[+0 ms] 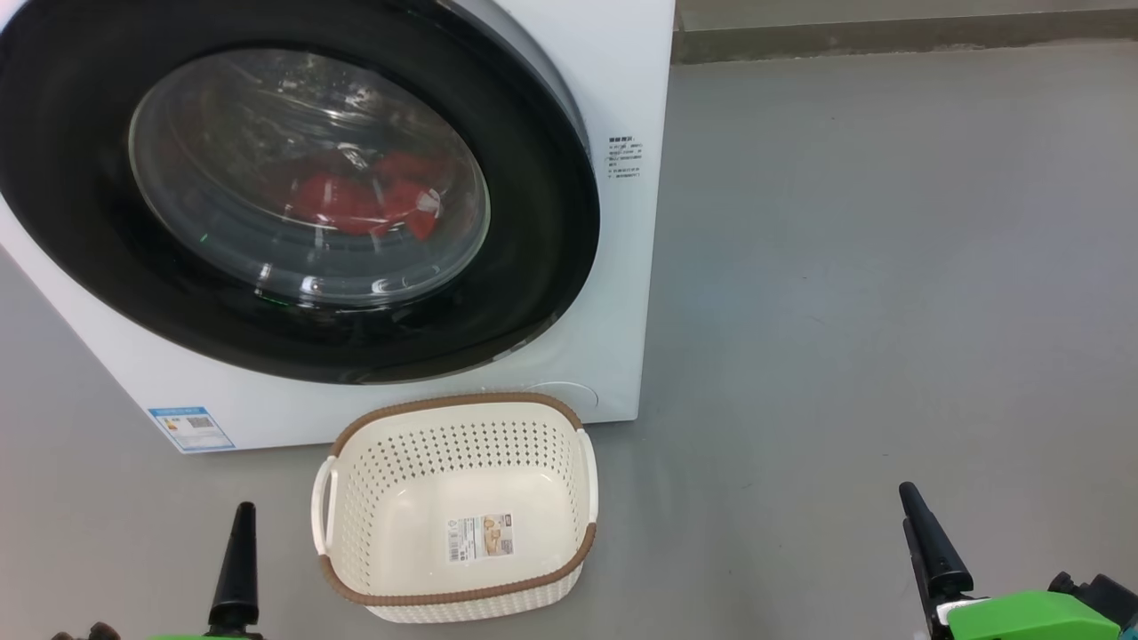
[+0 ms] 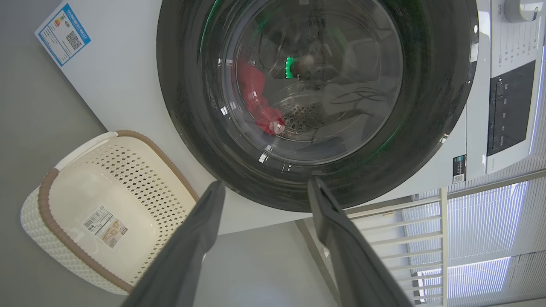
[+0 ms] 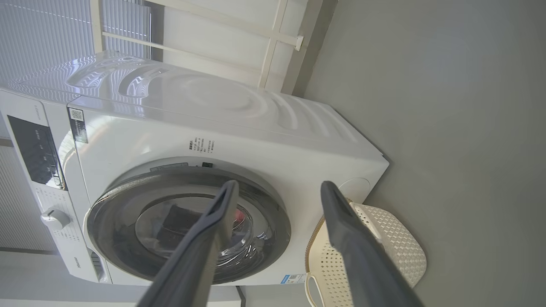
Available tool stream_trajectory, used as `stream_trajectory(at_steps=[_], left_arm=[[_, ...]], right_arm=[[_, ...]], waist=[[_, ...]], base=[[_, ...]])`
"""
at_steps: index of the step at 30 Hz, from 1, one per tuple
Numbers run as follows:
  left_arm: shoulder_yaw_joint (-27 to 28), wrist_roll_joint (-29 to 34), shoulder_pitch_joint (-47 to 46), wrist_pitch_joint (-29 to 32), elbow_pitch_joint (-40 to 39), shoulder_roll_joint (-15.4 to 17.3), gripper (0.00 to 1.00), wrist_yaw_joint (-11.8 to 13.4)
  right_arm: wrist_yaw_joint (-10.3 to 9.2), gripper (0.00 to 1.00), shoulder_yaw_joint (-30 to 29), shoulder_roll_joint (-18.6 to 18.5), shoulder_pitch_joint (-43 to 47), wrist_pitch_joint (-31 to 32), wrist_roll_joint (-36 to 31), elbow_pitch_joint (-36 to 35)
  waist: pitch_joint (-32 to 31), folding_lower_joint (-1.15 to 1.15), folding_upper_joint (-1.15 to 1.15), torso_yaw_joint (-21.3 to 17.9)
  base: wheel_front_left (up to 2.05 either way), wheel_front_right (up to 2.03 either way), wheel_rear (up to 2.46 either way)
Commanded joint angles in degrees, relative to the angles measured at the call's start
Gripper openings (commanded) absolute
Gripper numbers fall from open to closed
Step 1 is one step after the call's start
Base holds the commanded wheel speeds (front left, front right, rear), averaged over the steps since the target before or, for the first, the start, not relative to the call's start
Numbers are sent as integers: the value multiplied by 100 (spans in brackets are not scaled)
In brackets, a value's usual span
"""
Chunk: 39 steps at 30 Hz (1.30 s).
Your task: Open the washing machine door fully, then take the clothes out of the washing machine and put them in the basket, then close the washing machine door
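The white washing machine (image 1: 622,80) stands on the grey floor. The glossy black rim of the washing machine door (image 1: 547,231) covers its front, and I cannot tell whether the door is latched or slightly ajar. Red clothes (image 1: 356,200) lie in the drum behind the glass. The cream basket (image 1: 453,402) sits on the floor just in front of the machine. My left gripper (image 2: 265,183) is open, holds nothing, and points at the door's lower rim (image 2: 426,128). My right gripper (image 3: 278,184) is also open with nothing in it, away from the machine (image 3: 213,128) and the basket (image 3: 384,230).
Bare grey floor (image 1: 889,267) stretches to the right of the machine. A window with blinds (image 2: 490,238) and a white wall stand behind it. A control panel with a knob (image 3: 53,218) tops the machine's front. A blue label (image 1: 191,428) sits at its lower left corner.
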Motion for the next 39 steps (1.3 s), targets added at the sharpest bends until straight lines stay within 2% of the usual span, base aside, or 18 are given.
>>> stream_trajectory(at_steps=[1, 39], left_arm=[[36, 235, -67, -69, -206, 94, 100, -21], [-255, 3127, 98, -691, -520, 138, 100, 55]], right_arm=[[4, 100, 100, -120, -287, -69, -176, -168], [6, 100, 682, -566, -514, -688, -2553, -162]], waist=[[2, -1, 0, 1], [-1, -1, 0, 0]], base=[[0, 0, 0], [0, 0, 0]])
